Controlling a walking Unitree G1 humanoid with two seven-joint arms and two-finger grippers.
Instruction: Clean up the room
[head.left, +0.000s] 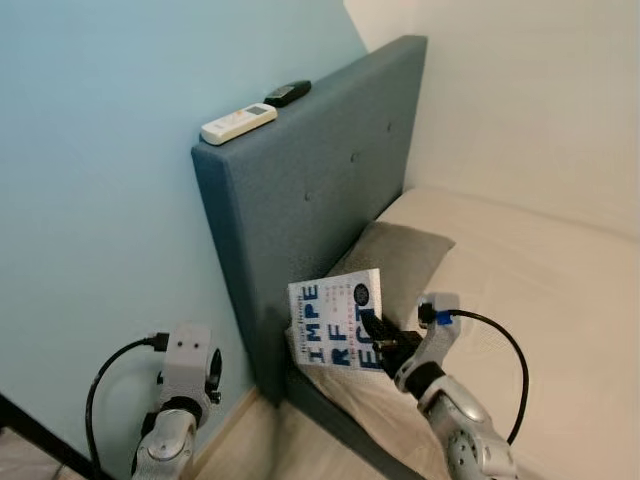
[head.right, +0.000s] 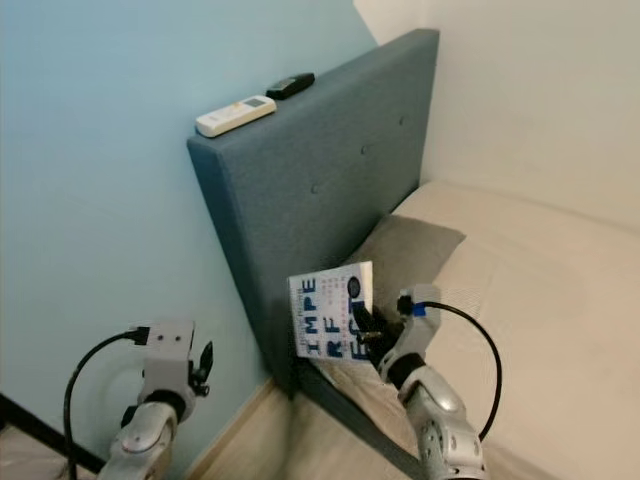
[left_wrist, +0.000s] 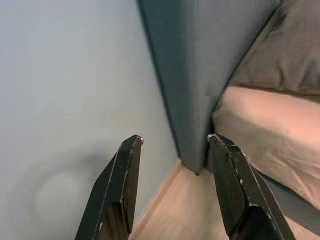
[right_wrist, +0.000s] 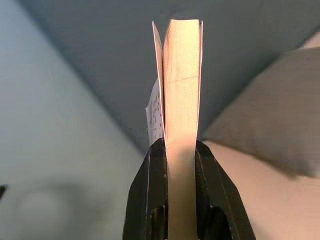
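Clamping a white book (right_wrist: 181, 100) — right hand (right_wrist: 181, 165), fingers pinched shut — left hand (left_wrist: 172, 150) spread, empty.

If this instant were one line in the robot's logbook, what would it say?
right gripper: shut on book | by headboard, over bed | left gripper: open, idle
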